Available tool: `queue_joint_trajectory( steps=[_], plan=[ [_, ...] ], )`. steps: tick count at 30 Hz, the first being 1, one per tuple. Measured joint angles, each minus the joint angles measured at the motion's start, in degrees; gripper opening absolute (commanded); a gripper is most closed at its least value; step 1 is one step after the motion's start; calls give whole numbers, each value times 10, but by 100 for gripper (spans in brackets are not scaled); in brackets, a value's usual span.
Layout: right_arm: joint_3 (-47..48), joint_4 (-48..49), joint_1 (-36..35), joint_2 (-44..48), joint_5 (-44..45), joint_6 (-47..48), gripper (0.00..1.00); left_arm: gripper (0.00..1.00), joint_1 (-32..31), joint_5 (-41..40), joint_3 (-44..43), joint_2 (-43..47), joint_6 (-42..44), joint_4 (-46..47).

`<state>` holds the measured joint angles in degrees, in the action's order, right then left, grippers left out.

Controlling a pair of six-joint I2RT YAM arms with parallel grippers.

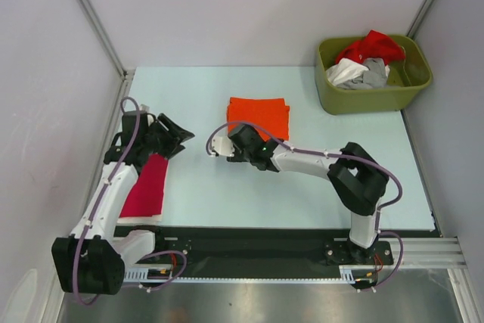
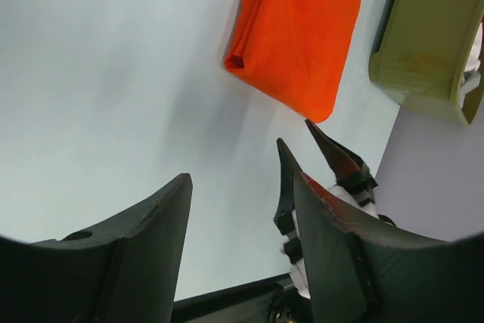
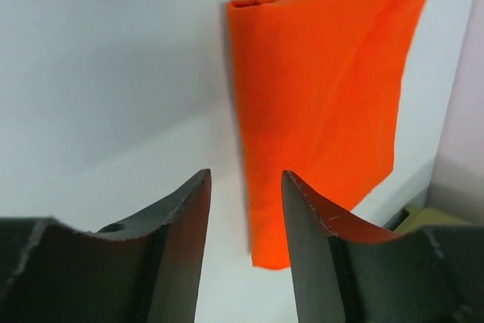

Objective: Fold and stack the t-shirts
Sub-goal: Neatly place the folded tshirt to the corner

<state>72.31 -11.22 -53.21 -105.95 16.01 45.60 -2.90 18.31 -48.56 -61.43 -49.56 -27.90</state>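
Right claw [image 3: 243, 179] sits open and empty, with the folded orange t-shirt [image 3: 325, 111] flat on the surface [image 3: 113, 51] just ahead of it, a bit to its right. Left claw [image 2: 242, 183] is spread wide too, holding nothing. The magenta t-shirt [image 1: 147, 187] lies behind it, under its arm.

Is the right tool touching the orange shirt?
Cannot tell: top and wrist views show the right tool overlapping the orange shirt, no plain gap.
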Motion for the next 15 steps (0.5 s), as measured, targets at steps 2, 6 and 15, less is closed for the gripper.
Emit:
queue_joint_trajectory(
  steps=[2, 6, 15],
  plan=[
    [4, 5, -1, -21, -1, 21, 52, 63, 13, -1, 2, 12, -5, -12],
    [22, 0, -3, -68, -10, 47, 73, 64, 49, -1, 2, 22, -9, -34],
    [73, 14, -7, -128, 3, 99, 74, 67, 96, -12, 2, 24, -7, -65]
  ],
)
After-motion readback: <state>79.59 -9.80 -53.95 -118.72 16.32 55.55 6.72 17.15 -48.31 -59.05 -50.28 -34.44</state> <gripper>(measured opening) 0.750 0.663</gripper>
